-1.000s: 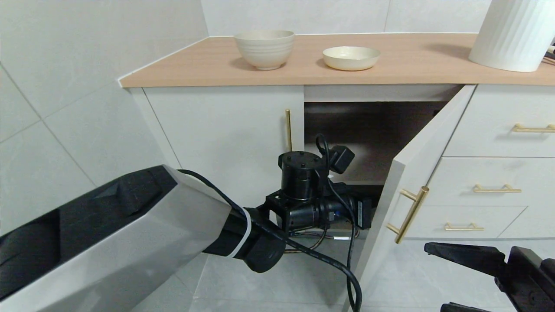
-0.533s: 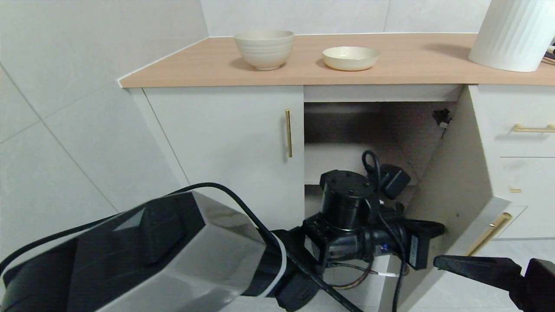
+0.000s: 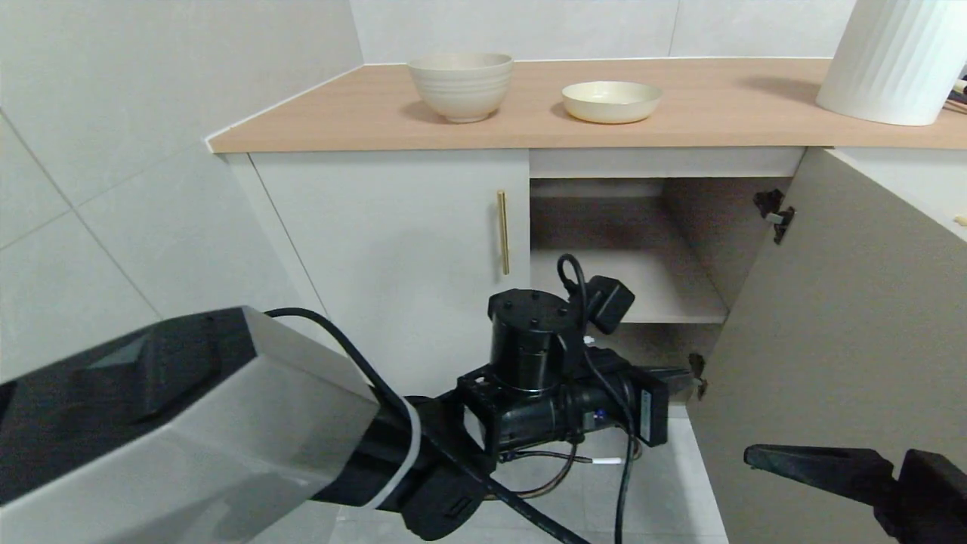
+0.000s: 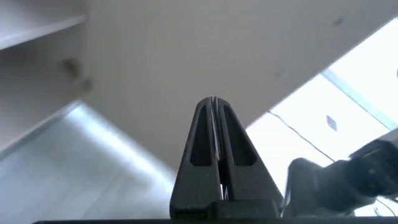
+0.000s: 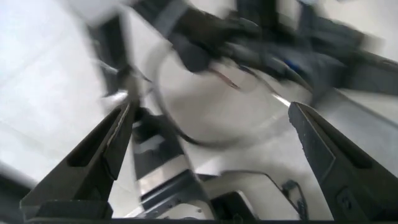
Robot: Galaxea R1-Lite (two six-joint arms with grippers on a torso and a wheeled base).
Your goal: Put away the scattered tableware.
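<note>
Having swung wider, cabinet door [image 3: 831, 340] stands open; left gripper [image 4: 212, 106] clenched, right gripper [image 5: 210, 109] released.

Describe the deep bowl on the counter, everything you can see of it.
The deep bowl is cream, ceramic-looking, with horizontal ridges round its wall and a small foot. It stands upright on the wooden countertop, toward its left end, left of the shallow dish and apart from it. Nothing else touches it.
</note>
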